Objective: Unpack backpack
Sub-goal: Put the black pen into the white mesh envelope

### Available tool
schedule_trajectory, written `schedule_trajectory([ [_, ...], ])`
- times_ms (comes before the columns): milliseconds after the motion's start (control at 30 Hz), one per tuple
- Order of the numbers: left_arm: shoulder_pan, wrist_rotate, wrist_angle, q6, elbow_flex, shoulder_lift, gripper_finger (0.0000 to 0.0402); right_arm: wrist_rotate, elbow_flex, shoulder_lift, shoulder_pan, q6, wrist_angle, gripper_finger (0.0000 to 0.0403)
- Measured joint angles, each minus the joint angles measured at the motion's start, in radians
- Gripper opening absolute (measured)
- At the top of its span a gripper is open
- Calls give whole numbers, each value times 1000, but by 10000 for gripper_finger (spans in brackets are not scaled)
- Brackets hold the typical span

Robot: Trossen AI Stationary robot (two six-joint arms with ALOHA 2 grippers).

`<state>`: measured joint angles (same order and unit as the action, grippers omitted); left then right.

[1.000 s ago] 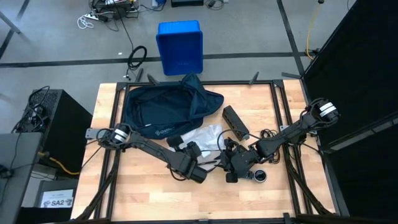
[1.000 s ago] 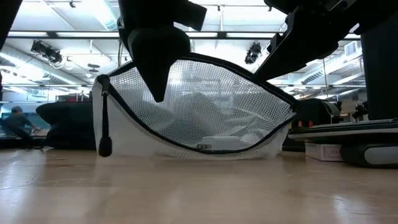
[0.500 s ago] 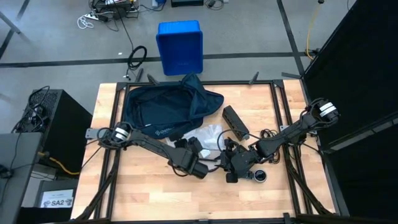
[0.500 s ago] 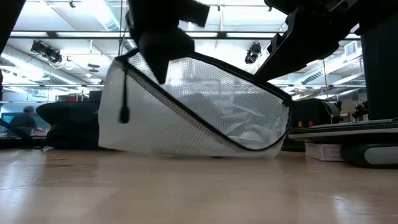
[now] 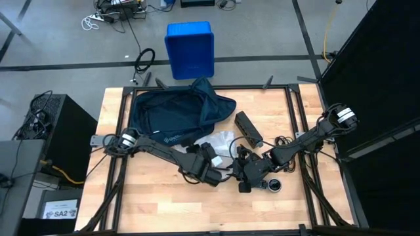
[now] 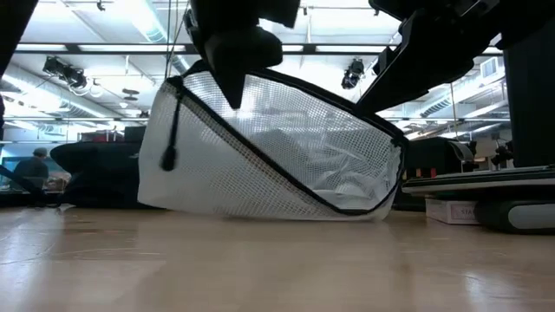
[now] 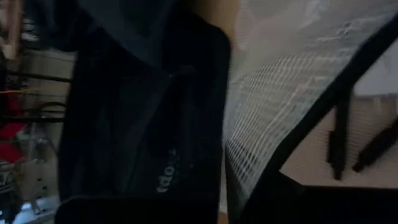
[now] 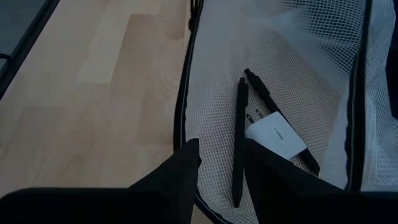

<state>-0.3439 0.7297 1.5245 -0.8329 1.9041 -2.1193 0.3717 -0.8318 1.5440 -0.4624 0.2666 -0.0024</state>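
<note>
on the pale wooden surface [image 5: 164, 203], near its far edge, lies the big soft dark navy backpack [image 5: 174, 113], floppy and open, with a small white label on its side. just in front of it, in the middle, sits a white see-through mesh pouch with a black zip edge [image 6: 286, 147]. from the low view the pouch is lifted up at one end, and a black zip pull hangs down from it.

the left gripper [image 5: 211, 172] reaches in from the left side and has its jaws shut tight on the black edge of the mesh pouch. the right gripper [image 5: 244, 172] comes in from the right and sits at the other side of the pouch. its jaws are part open there, not pinching the pouch edge.

inside the pouch, in the right wrist view, lie two thin black pens [image 8: 239, 140] and a small white plug block [image 8: 275, 138], touching each other.

a long black box-like thing [image 5: 249, 128] lies on the wood to the right of the backpack. a bright blue plastic bin [image 5: 189, 49] stands on the grey floor past the far edge.
</note>
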Motion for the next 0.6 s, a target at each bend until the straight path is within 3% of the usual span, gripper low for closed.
schedule_trajectory([
  [267, 45, -69, -101, 146, 0, 0, 0, 0, 0, 0, -9, 1, -5, 101],
  [600, 19, -129, -266, 153, -50, 1, 0, -1, 0, 0, -30, 3, -15, 101],
])
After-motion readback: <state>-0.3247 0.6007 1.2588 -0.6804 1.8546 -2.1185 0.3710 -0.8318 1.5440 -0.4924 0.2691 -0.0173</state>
